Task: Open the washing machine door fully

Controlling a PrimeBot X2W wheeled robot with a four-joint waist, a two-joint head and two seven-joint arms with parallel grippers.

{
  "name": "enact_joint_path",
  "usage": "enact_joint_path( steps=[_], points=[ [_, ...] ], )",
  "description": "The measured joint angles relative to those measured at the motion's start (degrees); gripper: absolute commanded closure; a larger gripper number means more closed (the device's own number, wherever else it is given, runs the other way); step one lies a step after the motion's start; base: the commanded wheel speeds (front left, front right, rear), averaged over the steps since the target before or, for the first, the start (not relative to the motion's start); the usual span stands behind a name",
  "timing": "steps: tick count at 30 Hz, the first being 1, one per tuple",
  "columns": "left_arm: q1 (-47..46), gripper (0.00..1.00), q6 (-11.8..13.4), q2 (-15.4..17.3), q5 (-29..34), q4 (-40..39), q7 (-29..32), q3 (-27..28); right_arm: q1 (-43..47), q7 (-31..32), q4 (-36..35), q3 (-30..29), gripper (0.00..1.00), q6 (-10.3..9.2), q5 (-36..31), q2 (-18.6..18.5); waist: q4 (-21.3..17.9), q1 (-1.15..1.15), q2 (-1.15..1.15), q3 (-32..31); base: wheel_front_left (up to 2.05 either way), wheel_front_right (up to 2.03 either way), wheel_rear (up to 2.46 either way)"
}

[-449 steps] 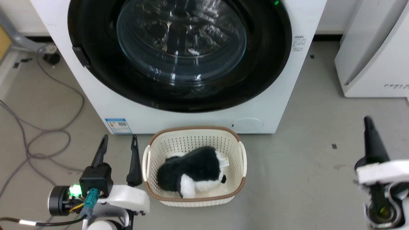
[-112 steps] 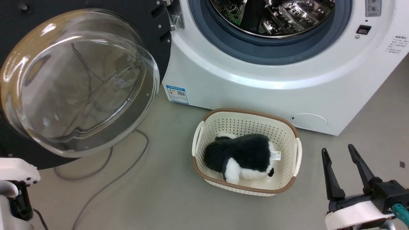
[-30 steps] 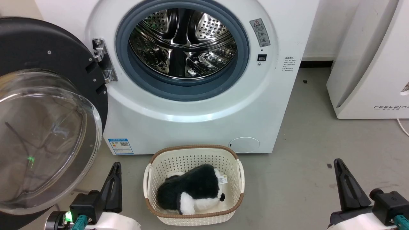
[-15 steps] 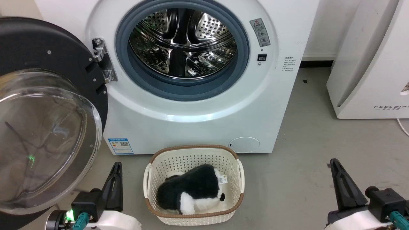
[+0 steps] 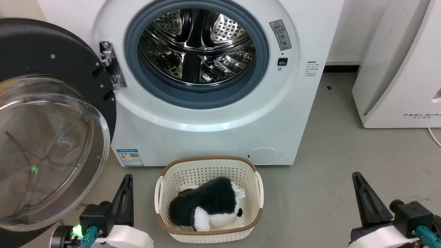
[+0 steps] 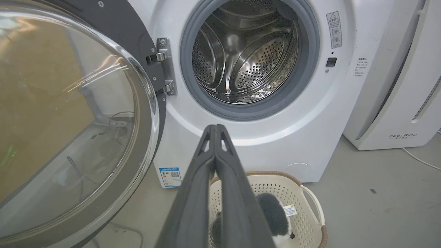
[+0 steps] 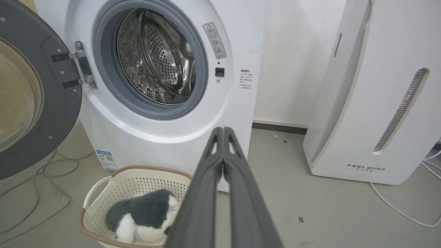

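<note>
At frame left, the round black-rimmed glass washing machine door [image 5: 51, 131] stood wide open; left gripper [image 5: 127, 179] and right gripper [image 5: 357, 179] each sat pinched together, empty; lifting the left risked nudging it shut.

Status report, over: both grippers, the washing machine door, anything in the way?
Left gripper shut, empty. Right gripper shut, empty. Washing machine door swung wide left, drum opening exposed. Basket with plush toy on floor before washing machine, apart from door.
</note>
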Motion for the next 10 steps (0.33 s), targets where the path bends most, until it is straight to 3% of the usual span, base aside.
enact_joint_path(
  steps=[10],
  points=[
    [0.0,1.00,0.2,0.0,0.0,-0.4,1.2,-0.3,-0.2,1.1,0.0,0.5,1.00,0.00,0.0,0.0,0.0,0.00,0.00,0.0,0.00,0.00,0.00]
  ],
)
